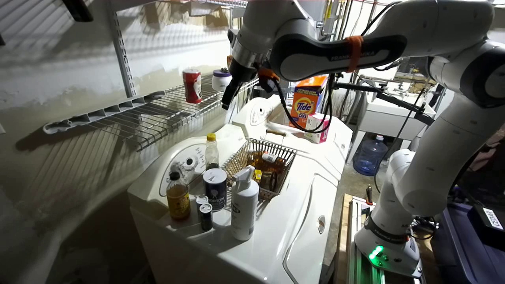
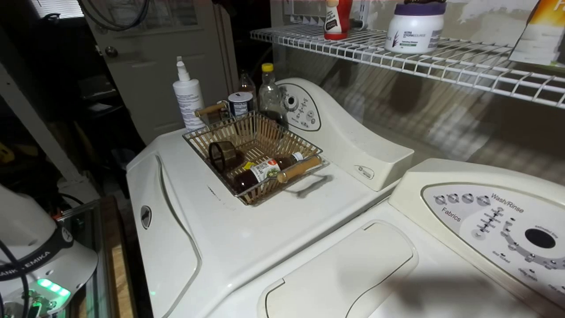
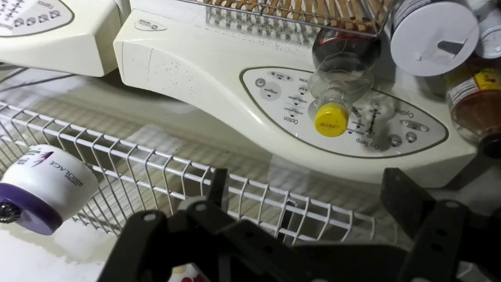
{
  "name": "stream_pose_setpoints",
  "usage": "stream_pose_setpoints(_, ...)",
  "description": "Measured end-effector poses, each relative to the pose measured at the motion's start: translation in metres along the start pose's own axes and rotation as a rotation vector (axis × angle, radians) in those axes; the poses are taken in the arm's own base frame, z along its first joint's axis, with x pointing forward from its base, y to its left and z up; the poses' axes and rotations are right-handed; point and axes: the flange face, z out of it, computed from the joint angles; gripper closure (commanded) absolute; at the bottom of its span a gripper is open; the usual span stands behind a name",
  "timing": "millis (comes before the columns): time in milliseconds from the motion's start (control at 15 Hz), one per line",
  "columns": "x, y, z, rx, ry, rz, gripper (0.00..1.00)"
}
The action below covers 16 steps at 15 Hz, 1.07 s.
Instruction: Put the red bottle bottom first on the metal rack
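Observation:
The red bottle stands vertically on the metal rack, with its pale end up. In an exterior view the bottle is cut off at the top; its lower end rests on the rack's wires. In the wrist view only a red and white bit of the bottle shows at the bottom edge, mostly hidden by the gripper. My gripper hangs in the air beside the rack's front rim, apart from the bottle. In the wrist view the gripper is open, with nothing between its fingers.
A white jar with a purple lid stands near the bottle on the rack. A grey plastic strip lies along the rack. Below, a wire basket, a yellow-capped bottle and a white spray bottle stand on the dryer.

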Motion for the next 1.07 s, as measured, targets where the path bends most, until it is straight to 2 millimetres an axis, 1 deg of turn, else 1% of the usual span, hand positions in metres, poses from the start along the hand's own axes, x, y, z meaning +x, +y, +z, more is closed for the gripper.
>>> stream_pose_setpoints(267,0.024,0.035,0.026,0.092,0.05,0.093,0.0)
stream_pose_setpoints(467,0.043,0.055,0.043,0.177,0.084,0.143,0.0)
stream_pose_setpoints(733,0.065,0.07,0.064,0.26,0.115,0.175,0.0)
stream_pose_setpoints(933,0.078,0.079,0.076,0.272,0.132,0.182,0.0)
stream_pose_setpoints(1067,0.085,0.085,0.08,0.266,0.154,0.186,0.0)
